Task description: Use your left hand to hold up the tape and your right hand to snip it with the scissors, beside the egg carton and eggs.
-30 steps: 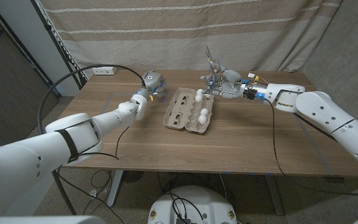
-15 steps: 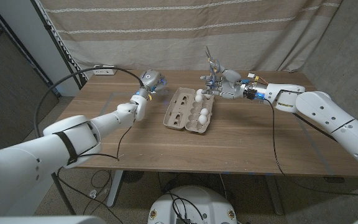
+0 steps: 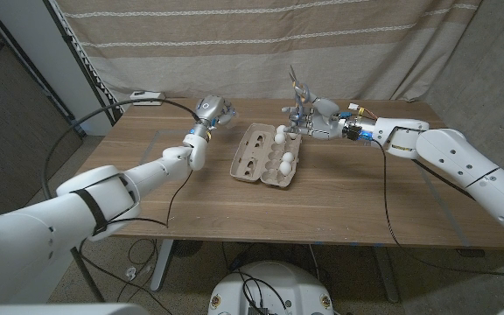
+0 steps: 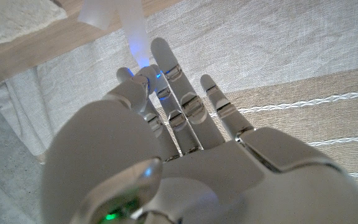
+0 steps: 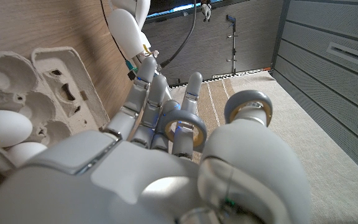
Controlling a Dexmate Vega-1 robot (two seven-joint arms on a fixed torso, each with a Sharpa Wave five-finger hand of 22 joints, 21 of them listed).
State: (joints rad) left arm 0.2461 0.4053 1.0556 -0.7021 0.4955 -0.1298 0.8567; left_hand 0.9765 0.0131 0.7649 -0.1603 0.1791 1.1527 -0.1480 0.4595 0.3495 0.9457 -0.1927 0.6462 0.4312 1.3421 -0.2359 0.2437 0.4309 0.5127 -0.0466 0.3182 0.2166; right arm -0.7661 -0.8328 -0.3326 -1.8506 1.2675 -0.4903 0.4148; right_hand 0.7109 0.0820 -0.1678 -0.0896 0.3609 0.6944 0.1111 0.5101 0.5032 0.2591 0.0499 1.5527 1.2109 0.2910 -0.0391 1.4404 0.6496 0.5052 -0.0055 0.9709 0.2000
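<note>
Glossy white arm shells, black elbow band, silver-grey robot hand [image 4: 185, 162], black cables, green wrist light

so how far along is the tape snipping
Done: the right hand holds the scissors upright behind the egg carton, finger loops on its fingers in the right wrist view. In hand: the left hand is raised at the table's far side, a pale strip of tape hanging down from its fingers. Left: bringing scissors and tape together and cutting; they are well apart.

Left hand [image 3: 210, 111] raised, right hand [image 3: 315, 120] gripping.
</note>
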